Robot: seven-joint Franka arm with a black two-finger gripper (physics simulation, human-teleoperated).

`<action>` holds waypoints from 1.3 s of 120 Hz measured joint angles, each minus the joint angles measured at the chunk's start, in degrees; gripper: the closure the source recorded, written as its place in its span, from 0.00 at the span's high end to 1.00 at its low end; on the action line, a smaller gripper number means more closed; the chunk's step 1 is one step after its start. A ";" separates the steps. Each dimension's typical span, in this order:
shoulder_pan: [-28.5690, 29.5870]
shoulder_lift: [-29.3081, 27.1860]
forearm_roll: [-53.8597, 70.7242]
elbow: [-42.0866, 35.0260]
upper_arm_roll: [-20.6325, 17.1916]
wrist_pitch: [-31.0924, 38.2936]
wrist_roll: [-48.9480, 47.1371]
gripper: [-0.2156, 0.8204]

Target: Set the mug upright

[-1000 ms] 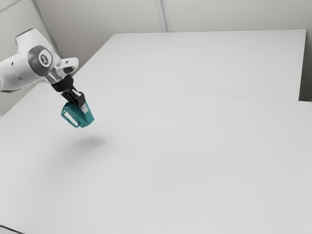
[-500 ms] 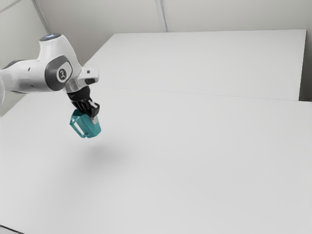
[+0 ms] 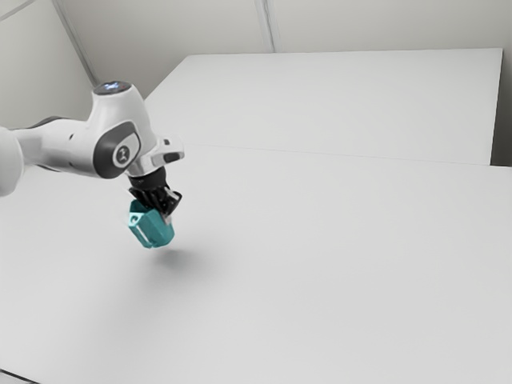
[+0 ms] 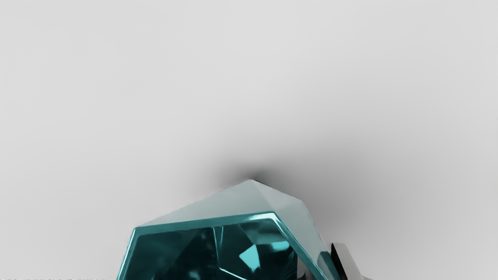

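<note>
The teal faceted mug (image 3: pixel 152 227) is tilted low over the white table, its handle side toward the exterior view's left. My gripper (image 3: pixel 166 213) comes down on it from above and holds it at the rim. In the wrist view the mug (image 4: pixel 218 208) shows its open mouth and dark inside. The gripper (image 4: pixel 322 270) has one fingertip (image 4: pixel 347 260) against the outer wall, and part of the other shows inside the mouth, so the wall is pinched between them. Whether the base touches the table cannot be told.
The white tabletop (image 3: pixel 320 264) spreads around the mug, with a soft shadow below it. A second white surface (image 3: pixel 344 100) lies behind, across a thin seam. A dark line (image 3: pixel 18 377) crosses the near corner at the exterior view's left.
My arm has moved down and toward the exterior view's right, carrying the mug with it. The mug's handle has swung more toward the camera, and its shadow lies closer beneath it.
</note>
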 joint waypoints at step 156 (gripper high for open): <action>0.74 -0.15 2.28 -1.39 -4.00 5.12 -18.03 0.67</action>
